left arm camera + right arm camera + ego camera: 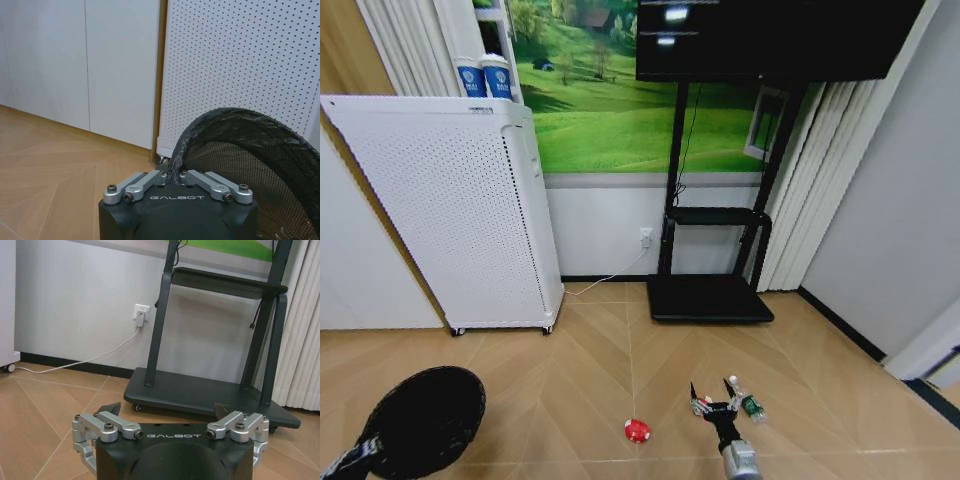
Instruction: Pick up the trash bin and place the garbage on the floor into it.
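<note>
the floor [570,370] is seen under everything, with a white perforated cabinet [450,215] at the left wall and a black tv stand [710,295] at the back. the trash bin [425,420] is held off the floor at lower left, its rim [176,155] pinched by the closed left gripper [171,179]. the right gripper [713,404] is spread open low over the floor, just beside a red-and-white wad [701,405] and a small bottle [751,406]. a red wad [637,431] lies apart to its left.
</note>
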